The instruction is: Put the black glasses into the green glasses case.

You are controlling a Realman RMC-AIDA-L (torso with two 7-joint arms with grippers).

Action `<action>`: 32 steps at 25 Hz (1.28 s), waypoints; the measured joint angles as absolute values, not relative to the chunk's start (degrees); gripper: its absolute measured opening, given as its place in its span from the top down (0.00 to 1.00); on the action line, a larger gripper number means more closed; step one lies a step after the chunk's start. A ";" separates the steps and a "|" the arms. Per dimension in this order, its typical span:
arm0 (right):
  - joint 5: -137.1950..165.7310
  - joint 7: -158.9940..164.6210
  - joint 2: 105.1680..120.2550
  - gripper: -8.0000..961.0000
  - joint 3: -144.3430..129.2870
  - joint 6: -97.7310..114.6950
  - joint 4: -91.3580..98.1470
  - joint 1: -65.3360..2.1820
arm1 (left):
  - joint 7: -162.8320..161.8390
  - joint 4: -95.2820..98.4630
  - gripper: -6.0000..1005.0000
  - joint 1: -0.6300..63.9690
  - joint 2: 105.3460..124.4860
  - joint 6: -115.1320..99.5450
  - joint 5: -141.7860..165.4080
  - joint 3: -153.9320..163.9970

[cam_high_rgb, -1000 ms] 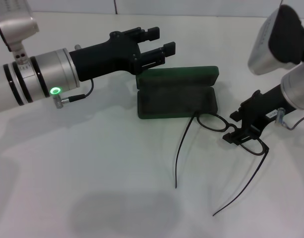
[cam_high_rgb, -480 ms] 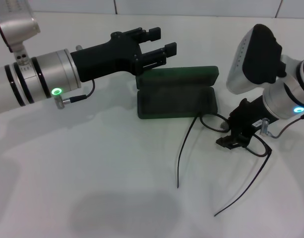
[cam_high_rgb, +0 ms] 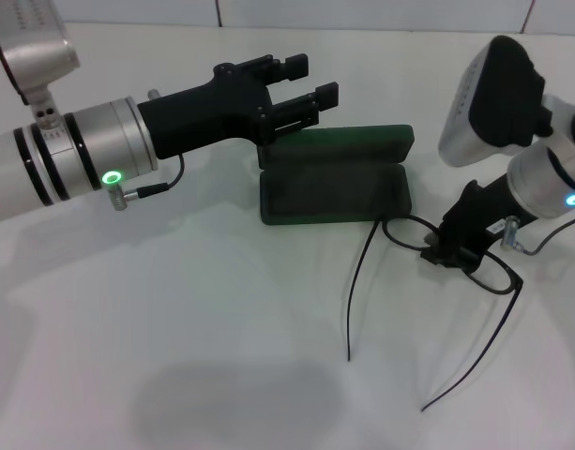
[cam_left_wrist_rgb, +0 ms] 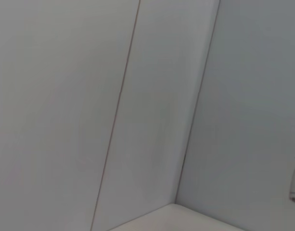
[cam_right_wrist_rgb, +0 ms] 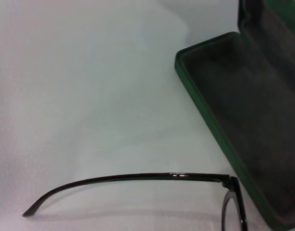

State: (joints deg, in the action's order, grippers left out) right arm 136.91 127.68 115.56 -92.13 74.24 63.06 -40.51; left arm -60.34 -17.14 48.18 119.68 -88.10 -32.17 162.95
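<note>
Both temples trailing toward table's near edge; right gripper (cam_high_rgb: 456,251) closing on black glasses (cam_high_rgb: 411,230); lift level, clear green glasses case (cam_high_rgb: 334,192) rim; left gripper (cam_high_rgb: 310,82) spread, idle behind.

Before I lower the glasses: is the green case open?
Open. The green glasses case has its lid raised behind, with dark lining exposed and nothing inside.

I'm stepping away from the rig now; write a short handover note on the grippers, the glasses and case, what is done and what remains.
Left gripper: open, empty, hovering by the raised lid of the dark green hinged glasses case.
Right gripper: at the front frame of the thin black wire-framed glasses; grip state unclear.
Case: open on the white table, dark lining empty.
Glasses: unfolded, beside the case toward the robot's right, temple arms pointing toward the robot.
Done: case open, glasses reached.
Left: fold the glasses if necessary and place them in the case.
</note>
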 joint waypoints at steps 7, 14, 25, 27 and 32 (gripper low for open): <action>138.25 127.69 115.48 0.84 -90.99 76.51 63.12 -40.66 | -60.31 -16.86 0.36 48.16 119.69 -88.06 -32.34 162.95; 138.53 127.73 115.48 0.85 -90.16 77.71 63.29 -40.77 | -60.62 -16.84 0.36 48.16 119.70 -88.17 -32.42 162.95; 134.64 120.43 115.51 0.87 -75.28 86.16 73.20 -34.59 | -63.03 -16.60 0.36 48.14 119.56 -93.50 -33.29 162.95; 127.73 114.12 115.61 0.88 -67.02 88.95 73.11 -32.09 | -62.92 -16.59 0.36 48.10 119.50 -97.81 -33.30 162.95; 109.71 96.26 115.03 0.89 -53.34 89.92 58.21 -28.63 | -64.20 -16.40 0.36 48.66 119.38 -110.13 -31.78 162.95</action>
